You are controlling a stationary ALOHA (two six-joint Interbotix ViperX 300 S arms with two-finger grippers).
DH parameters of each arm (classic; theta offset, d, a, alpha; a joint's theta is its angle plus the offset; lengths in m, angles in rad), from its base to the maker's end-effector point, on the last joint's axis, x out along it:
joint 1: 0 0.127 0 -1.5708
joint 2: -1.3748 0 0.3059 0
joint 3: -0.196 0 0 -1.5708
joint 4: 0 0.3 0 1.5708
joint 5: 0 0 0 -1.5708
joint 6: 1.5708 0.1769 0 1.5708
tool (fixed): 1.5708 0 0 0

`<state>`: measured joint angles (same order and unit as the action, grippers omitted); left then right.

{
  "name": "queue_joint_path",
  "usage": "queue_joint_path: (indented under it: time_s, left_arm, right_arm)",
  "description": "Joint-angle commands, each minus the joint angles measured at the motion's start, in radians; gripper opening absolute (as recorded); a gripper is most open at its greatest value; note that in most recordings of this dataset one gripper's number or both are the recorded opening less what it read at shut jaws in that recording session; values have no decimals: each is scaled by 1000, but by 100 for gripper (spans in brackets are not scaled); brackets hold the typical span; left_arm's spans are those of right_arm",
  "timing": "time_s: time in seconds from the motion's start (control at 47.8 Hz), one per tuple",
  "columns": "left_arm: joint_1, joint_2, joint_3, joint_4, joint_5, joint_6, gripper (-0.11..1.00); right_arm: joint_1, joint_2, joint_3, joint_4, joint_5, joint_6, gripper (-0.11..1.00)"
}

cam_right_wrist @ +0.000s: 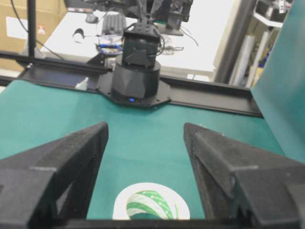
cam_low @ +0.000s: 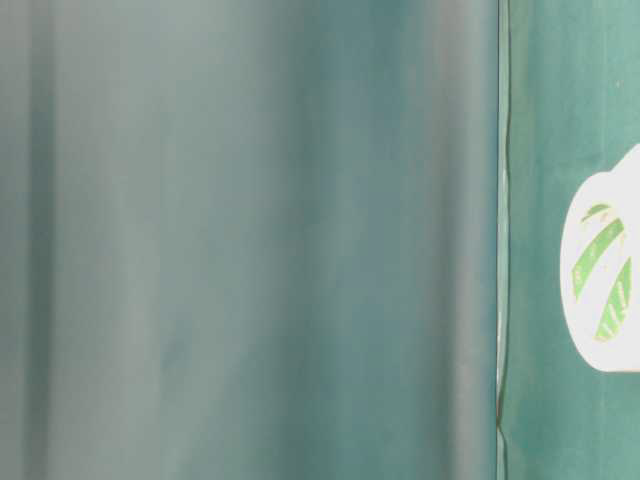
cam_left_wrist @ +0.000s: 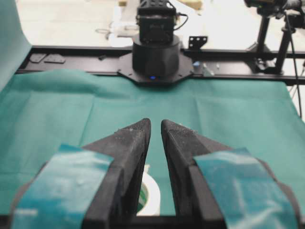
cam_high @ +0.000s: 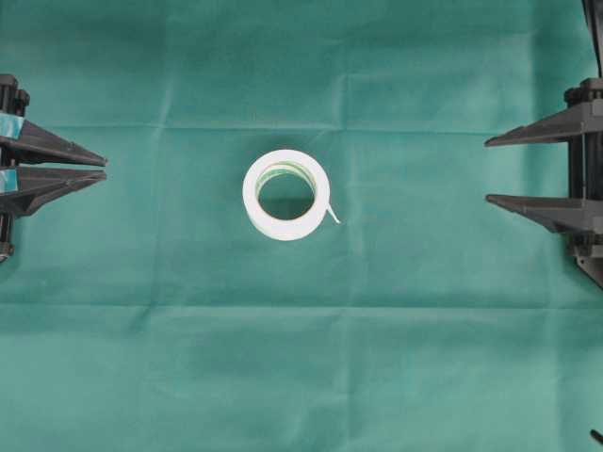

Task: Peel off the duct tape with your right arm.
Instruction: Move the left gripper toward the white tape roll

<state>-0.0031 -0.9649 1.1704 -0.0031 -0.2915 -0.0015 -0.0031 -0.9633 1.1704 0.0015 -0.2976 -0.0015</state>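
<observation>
right hand (cam_high: pixel 490 170) gapes wide, holding nothing, well apart from duct tape (cam_high: pixel 285 195); left hand (cam_high: pixel 104 169) nearly closed.

From my right wrist camera, the right tool (cam_right_wrist: pixel 145 138) has its two black fingers (cam_right_wrist: pixel 71 152) spread wide apart, nothing between them. The duct tape (cam_right_wrist: pixel 151 202) lies flat on the green-covered bench (cam_right_wrist: pixel 143 138) at six o'clock, its green-striped core facing up. At twelve o'clock sits the opposite arm's base (cam_right_wrist: pixel 134 78) on a black rail, cluttered room behind.
</observation>
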Motion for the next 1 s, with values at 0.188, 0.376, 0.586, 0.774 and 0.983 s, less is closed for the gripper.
queue_joint_path:
  time_s: [0.188,0.376,0.586,0.774,0.983]
  left_arm:
    - [0,12,-2,-9,-9,-2,1]
    - [0,15,9,-12,-8,-11,1]
    - [-20,28,14,-12,-12,-6,1]
    - [-34,61,17,-12,-14,-3,35]
    - [-34,91,-2,-12,-20,-3,91]
  right_arm:
    - [-3,9,-3,-3,-8,5,-1]
    - [-6,17,9,-3,-11,6,-7]
    - [-6,26,28,-3,-21,8,-9]
    - [-5,38,48,-3,-52,8,2]
    - [-6,48,46,-5,-67,8,53]
